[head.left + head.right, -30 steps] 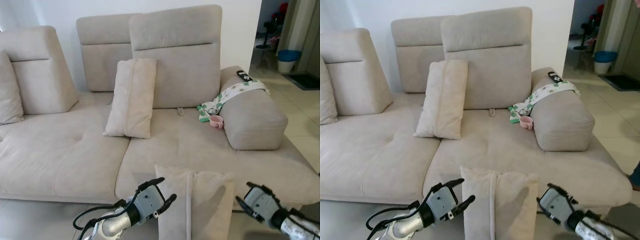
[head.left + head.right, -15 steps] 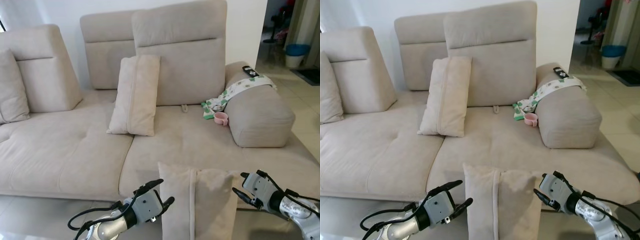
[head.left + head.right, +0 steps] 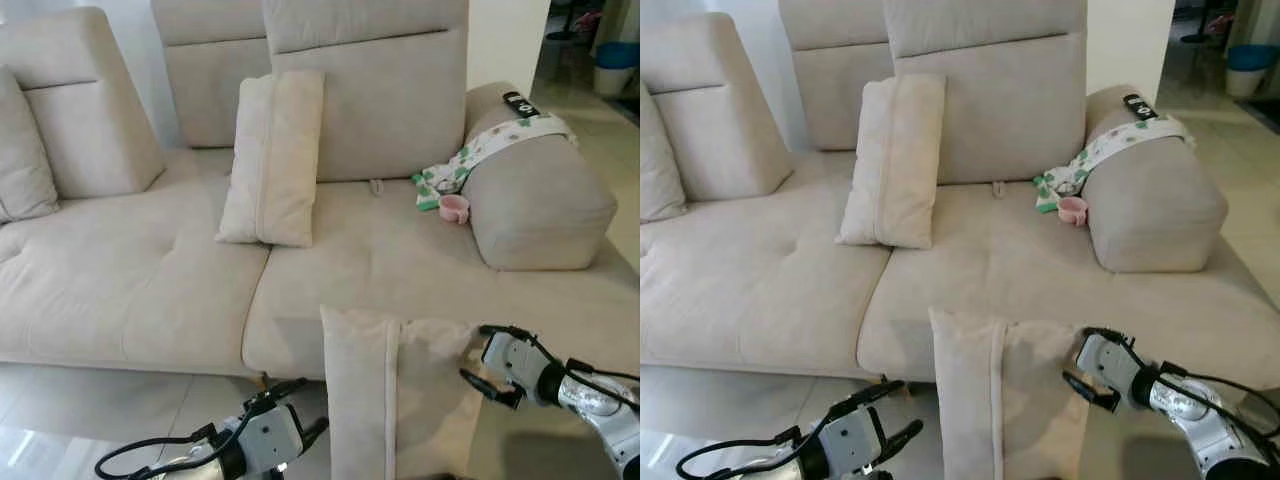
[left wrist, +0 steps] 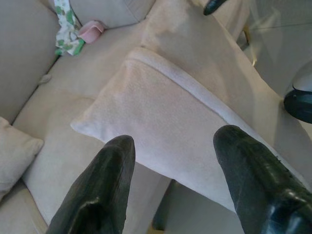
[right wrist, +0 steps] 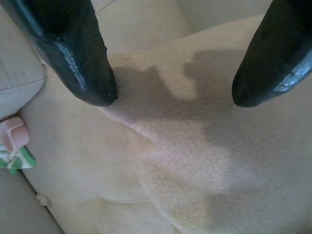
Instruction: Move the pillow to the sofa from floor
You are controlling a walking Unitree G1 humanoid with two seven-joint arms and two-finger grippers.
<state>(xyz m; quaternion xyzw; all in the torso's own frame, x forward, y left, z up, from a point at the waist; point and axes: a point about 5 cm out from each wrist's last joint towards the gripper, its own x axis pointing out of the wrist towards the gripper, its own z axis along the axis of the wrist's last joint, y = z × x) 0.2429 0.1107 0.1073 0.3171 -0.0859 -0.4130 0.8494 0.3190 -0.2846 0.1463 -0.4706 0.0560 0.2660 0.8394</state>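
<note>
Now the pillow (image 3: 395, 395) stands on end on the floor, propped against the front edge of the sofa (image 3: 130, 290), its long axis running up and down and its top corners just above the seat line. It sits between my two arms. My right gripper (image 3: 482, 353) is the nearer one: it is level with the pillow's upper right corner, fingers spread, and in the right wrist view that corner lies straight ahead in the gap between the two fingertips (image 5: 90, 73), not yet pinched. My left gripper (image 3: 297, 410) is about as high, by the pillow's left edge, also spread wide; in the left wrist view the pillow's broad face lies just beyond its fingers (image 4: 105, 185).

So the coming move turns on closing from both sides across the pillow's short width (the right side first, I judge, since it is already lined up), then lifting up and forward onto the seat cushion behind it.
</note>
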